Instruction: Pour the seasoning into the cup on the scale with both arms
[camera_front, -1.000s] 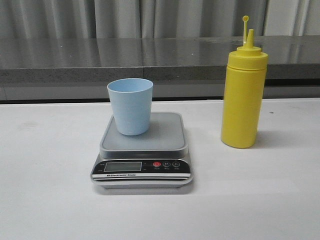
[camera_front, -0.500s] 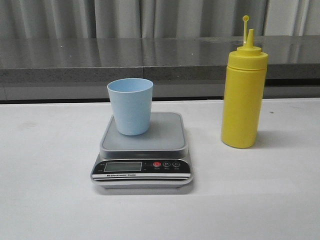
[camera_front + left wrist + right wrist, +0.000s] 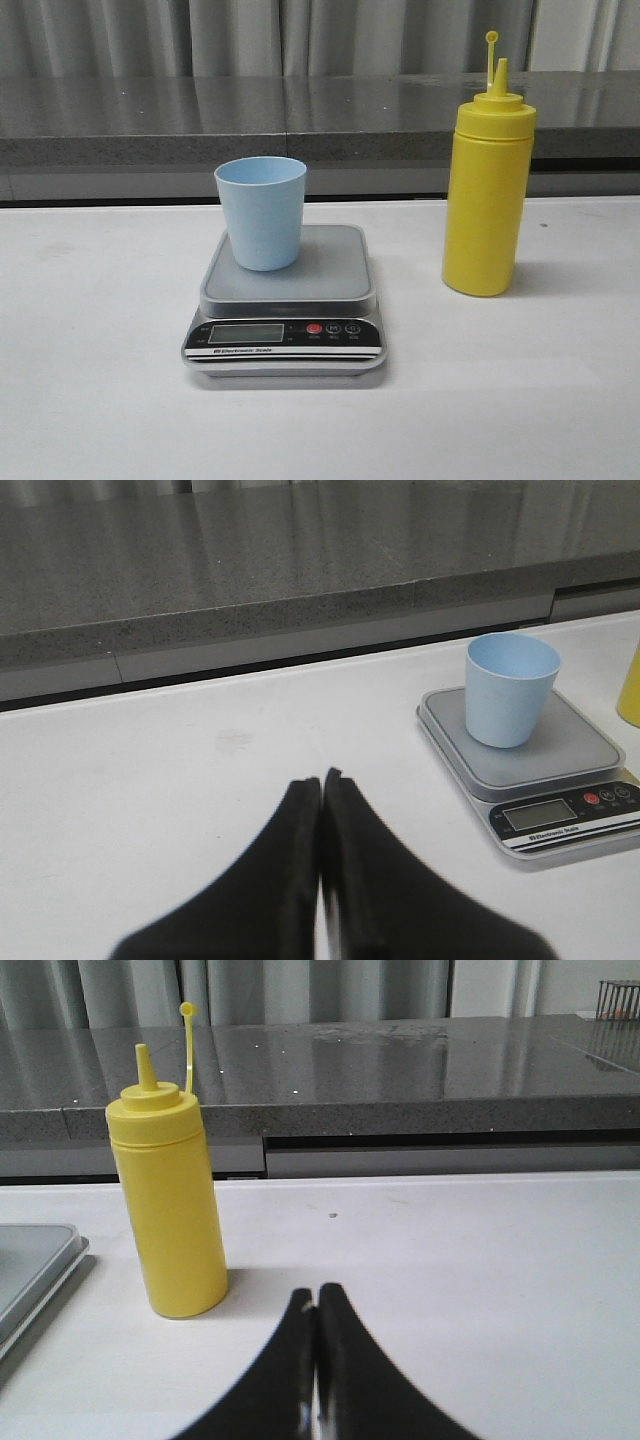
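Ahead and to the left of the right pincer (image 3: 317,1305), whose jaws are being kept pressed together and empty like the left pincer (image 3: 321,780), the upright seasoning (image 3: 170,1200) is being offered nearest, beside the cup (image 3: 261,211) on the scale (image 3: 285,300).

- The squeeze bottle (image 3: 487,190) is seen as smooth yellow plastic.
- The cup (image 3: 261,212) is seen as smooth, matt pale blue plastic.
- The scale (image 3: 286,305) platform is finished in brushed grey metal, its panel in glossy black.
- The table (image 3: 100,380) is matt white.
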Available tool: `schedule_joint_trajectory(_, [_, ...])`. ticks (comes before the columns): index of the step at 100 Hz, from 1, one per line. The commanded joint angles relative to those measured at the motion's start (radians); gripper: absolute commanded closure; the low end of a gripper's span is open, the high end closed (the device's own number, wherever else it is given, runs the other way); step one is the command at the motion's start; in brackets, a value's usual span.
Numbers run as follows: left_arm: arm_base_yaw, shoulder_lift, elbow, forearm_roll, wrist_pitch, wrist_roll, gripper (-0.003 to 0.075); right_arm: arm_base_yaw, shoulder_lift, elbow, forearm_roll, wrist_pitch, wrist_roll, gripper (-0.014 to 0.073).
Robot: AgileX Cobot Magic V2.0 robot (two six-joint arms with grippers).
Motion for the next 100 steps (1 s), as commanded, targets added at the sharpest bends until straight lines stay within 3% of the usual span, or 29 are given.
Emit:
schedule_joint_trajectory(1, [0.001,0.011,-0.025,-0.010,-0.071,-0.005,0.0741,-0.007,-0.022,-0.017,-0.002,-0.071,0.005,0.0661])
schedule_joint_trajectory(92, [0.003,0.011,-0.020,0.013,-0.071,-0.007,0.0741,-0.007,-0.022,-0.018,-0.002,-0.072,0.005,0.0661])
schedule_joint_trajectory(100, [0.021,0.011,0.003,0.061,-0.134,-0.033,0.0741,-0.007,-0.022,-0.018,-0.002,-0.072,0.005,0.0661])
